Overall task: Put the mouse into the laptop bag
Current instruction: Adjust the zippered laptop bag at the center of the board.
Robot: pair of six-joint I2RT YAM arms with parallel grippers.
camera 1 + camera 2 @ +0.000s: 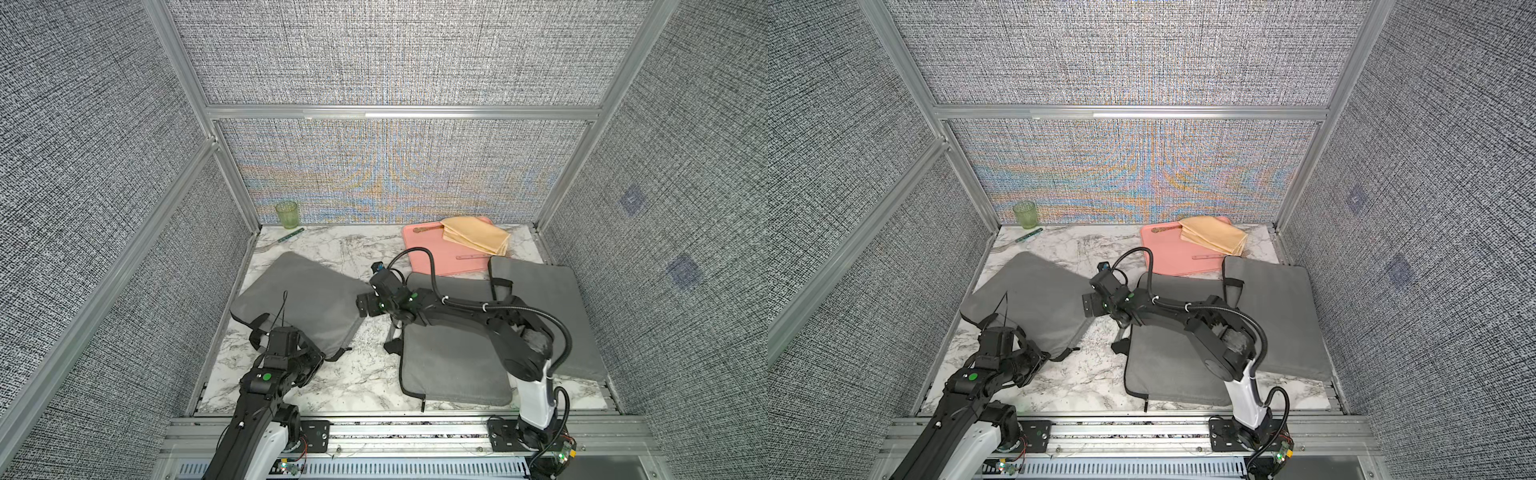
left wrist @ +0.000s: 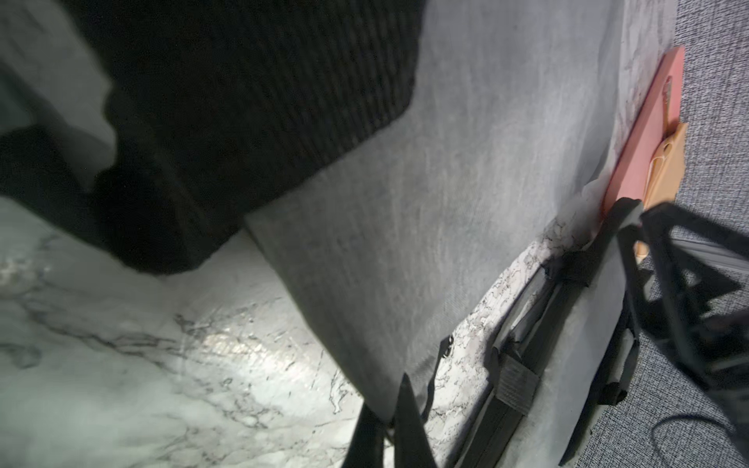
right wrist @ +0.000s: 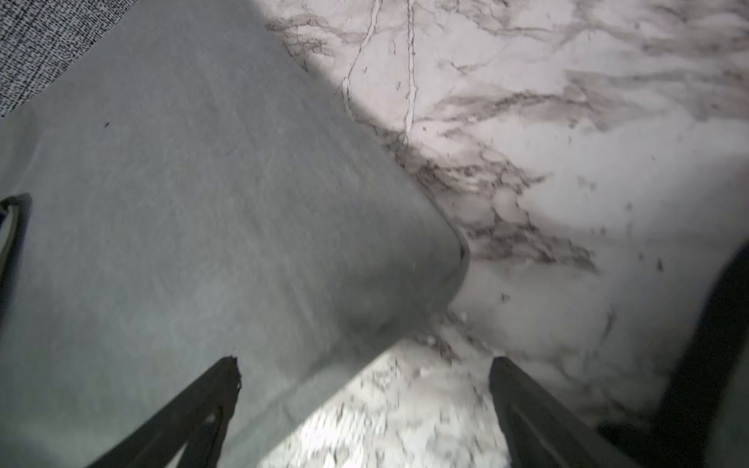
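Near edge first: your left gripper point(image 2: 387, 409) is pinched together on the near edge of the laptop bag point(image 1: 303, 299), by a zipper pull, at the bag's near corner. The bag lies flat on the marble table point(image 1: 353, 382), turned at an angle.

Your right gripper point(image 3: 364, 360) has its fingers wide apart with nothing between them. It's low at the bag's right corner, one finger point(image 3: 202, 405) over grey fabric and the other over bare marble.

The mouse shows in no view, so you can't tell where it is.

A second grey sleeve point(image 1: 449, 365) lies under the right arm, and a third grey sleeve point(image 1: 548, 299) is beside it.

Further back:
- A pink cutting board point(image 1: 428, 253) carries a folded yellow cloth point(image 1: 476, 237) and a thin strip point(image 1: 471, 256) whose markings are too small to read.
- In the far left corner are a green glass tumbler point(image 1: 286, 214) and a fork point(image 1: 289, 235).
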